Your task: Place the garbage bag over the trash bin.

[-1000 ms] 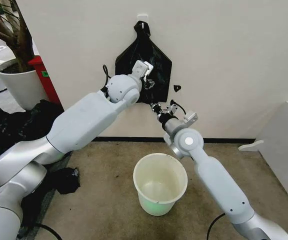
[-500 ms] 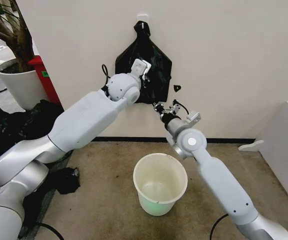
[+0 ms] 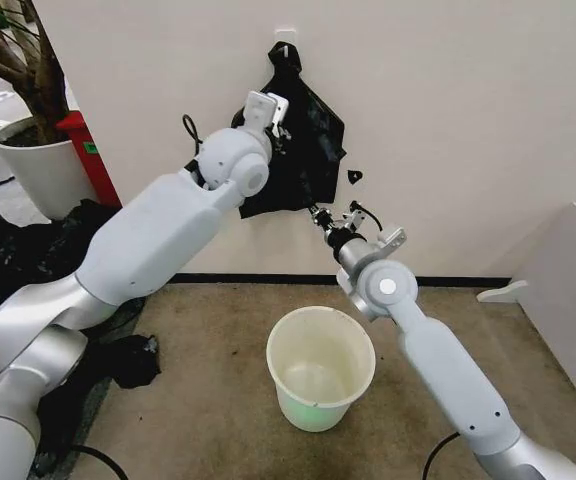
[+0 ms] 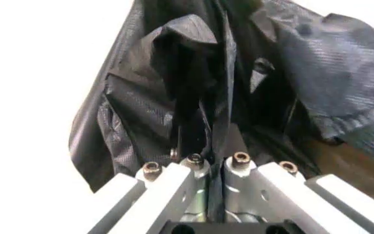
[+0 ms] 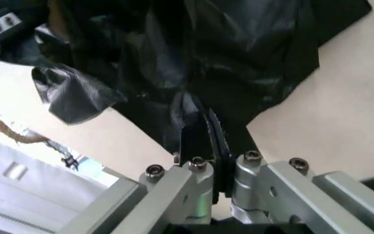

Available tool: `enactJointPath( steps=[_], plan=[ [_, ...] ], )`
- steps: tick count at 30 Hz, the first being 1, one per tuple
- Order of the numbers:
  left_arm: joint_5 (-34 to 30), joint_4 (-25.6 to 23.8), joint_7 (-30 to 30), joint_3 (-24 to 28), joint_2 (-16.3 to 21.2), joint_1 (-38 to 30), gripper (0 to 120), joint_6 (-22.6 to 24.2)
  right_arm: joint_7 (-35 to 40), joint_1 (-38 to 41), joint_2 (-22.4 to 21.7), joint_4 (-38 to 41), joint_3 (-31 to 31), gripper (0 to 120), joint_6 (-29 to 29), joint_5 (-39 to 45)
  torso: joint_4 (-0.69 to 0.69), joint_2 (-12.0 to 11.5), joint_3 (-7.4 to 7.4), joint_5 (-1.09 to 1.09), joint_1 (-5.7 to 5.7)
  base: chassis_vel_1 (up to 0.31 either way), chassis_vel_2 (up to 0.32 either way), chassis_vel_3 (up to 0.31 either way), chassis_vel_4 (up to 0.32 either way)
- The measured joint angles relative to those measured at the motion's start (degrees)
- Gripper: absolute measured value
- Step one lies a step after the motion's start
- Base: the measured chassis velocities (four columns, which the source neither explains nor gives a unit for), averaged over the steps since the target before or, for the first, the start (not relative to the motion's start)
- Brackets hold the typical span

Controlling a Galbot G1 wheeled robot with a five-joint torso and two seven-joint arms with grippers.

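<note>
You get bright, even room light in the head view; the wall (image 3: 448, 110) reads nearly white, with soft shadows under the trash bin (image 3: 320, 368). In the left wrist view the background blows out and the garbage bag (image 4: 194, 92) looks soft, slightly blurred.

No text, brand or number can be read anywhere; the red box's (image 3: 92, 150) green label is illegible.
</note>
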Motion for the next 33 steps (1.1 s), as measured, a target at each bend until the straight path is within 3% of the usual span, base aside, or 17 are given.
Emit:
enactJointPath(
  steps=[4, 14, 22, 28, 33],
  plan=[
    [-0.3, 0.2, -0.3, -0.7, 0.1, 0.5, 0, -1.3, -3.5, -1.1, -1.6, 1.5, -0.2, 8, -1.0, -5.4, -0.01, 0.0, 0.00, 0.00, 0.00, 0.000, 0.000, 0.000, 0.000],
    [-0.8, 2.7, -0.4, -2.7, -0.7, 1.1, 0, -6.4, -7.7, -4.3, -7.3, 8.5, 3.8, 47, -4.4, -14.9, -0.02, 0.0, 0.00, 0.01, 0.00, 0.000, 0.000, 0.000, 0.000],
    [-2.4, 2.0, -0.1, -3.5, 0.2, 2.1, 0, -7.9, -6.0, 3.1, -11.6, 11.1, 6.6, 77, -9.5, -14.9, -0.01, 0.0, 0.00, 0.00, 0.00, 0.000, 0.000, 0.000, 0.000],
    [-3.0, 1.5, 0.0, -3.6, 0.3, 2.3, 0, -8.2, -3.8, 10.0, -10.9, 8.0, 2.2, 96, -13.4, -19.4, -0.01, 0.0, 0.01, 0.00, 0.00, 0.000, 0.000, 0.000, 0.000],
    [-4.2, 0.4, 0.1, -3.3, 1.3, 2.3, 0, -8.4, -1.6, 15.7, -7.9, 4.7, -2.4, 99, -17.2, -27.2, 0.00, 0.0, 0.01, -0.01, 0.00, 0.000, 0.000, 0.000, 0.000]
  ],
)
